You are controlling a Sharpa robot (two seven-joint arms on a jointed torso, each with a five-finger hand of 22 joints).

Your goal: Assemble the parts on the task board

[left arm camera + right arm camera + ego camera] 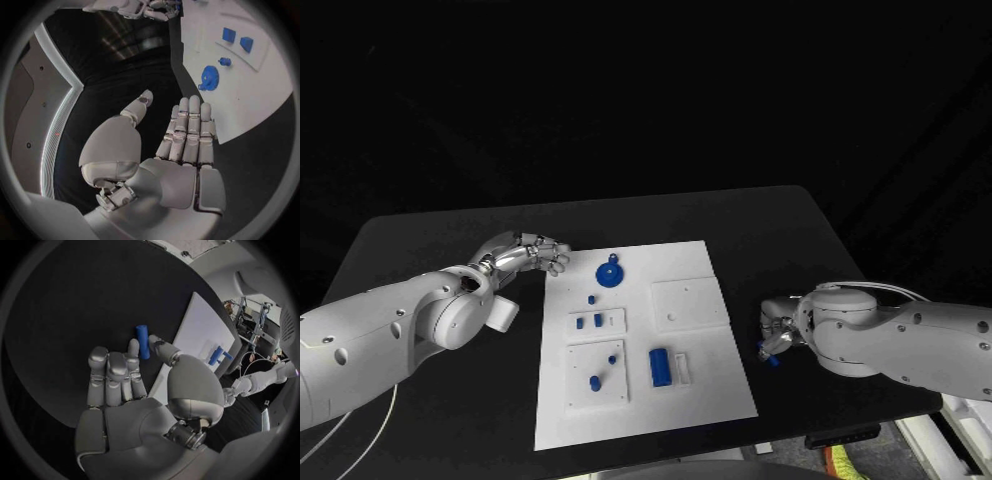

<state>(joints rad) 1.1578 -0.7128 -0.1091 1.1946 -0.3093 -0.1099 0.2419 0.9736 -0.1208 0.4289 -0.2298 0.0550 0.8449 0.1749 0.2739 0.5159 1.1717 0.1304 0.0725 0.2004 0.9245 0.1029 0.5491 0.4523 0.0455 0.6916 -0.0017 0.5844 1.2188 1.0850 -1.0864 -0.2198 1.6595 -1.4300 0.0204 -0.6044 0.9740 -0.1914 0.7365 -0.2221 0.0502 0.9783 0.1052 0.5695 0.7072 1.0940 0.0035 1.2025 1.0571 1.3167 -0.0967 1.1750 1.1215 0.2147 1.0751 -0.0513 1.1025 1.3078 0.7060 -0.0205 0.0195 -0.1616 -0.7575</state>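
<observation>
So on the left we've got the robot's left hand [531, 254] hovering just off the far-left corner of the flat white rectangular task board [711, 395]. In the left wrist view its fingers [189, 131] are stretched out straight and pressed side by side, thumb off to one side, nothing in it.

On the board itself we can see a round blue gear-like part [610, 271] near the far edge, a couple of small blue blocks [589, 322] in a recessed panel below it, and a taller blue rectangular piece [658, 367] toward the near edge.

Just off the board's right edge, the right hand [779, 334] is pinching a small blue cylindrical peg [143, 341] between thumb and fingertips over the matte black table [430, 240]. Behind the board, the room is dark.
</observation>
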